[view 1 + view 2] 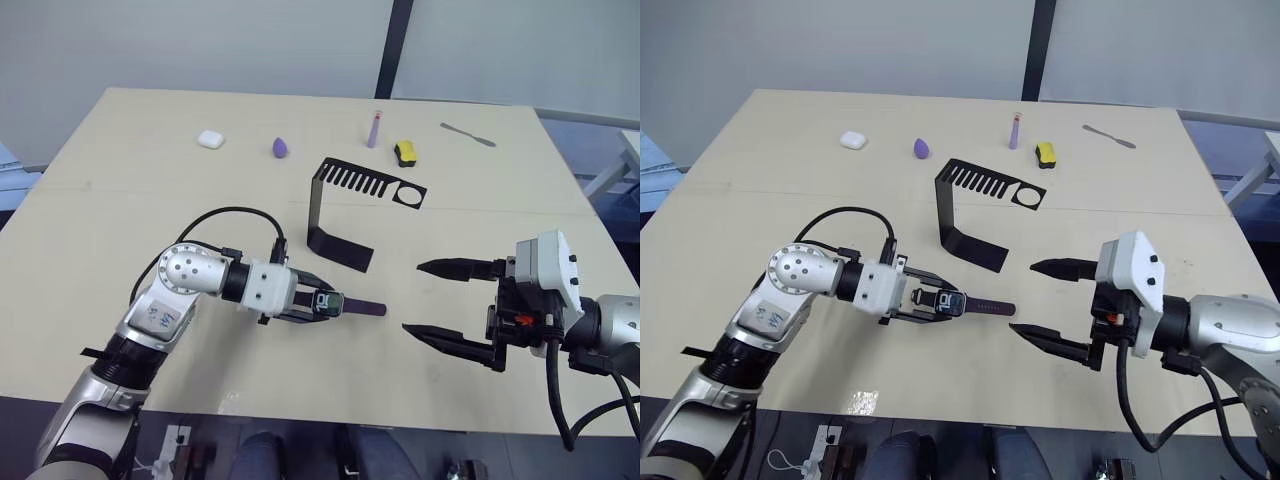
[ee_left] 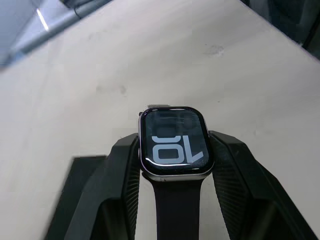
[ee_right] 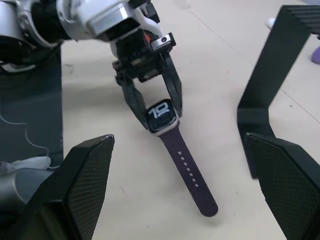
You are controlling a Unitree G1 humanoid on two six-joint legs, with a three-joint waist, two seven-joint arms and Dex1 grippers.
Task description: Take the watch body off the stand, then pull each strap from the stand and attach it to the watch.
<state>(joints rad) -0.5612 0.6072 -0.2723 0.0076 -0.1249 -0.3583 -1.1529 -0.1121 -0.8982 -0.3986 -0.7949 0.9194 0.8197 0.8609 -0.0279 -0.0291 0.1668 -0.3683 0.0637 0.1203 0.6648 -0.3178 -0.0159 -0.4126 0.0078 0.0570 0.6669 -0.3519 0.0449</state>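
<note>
Dark purple strap (image 3: 189,170), already on the watch body (image 3: 162,116) and trailing limp over the worktop (image 1: 480,180), looks light and floppy, so the left hand (image 1: 940,301) pinches the rigid case edges while the right hand (image 1: 1052,306) waits wide, empty.

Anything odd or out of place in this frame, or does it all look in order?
It all looks in order: the watch body, gripped between the left gripper's jaws, carries two straps, one at each end. The stand has bare slots, and I see no loose strap on the table. Nothing looks spilled or damaged.
</note>
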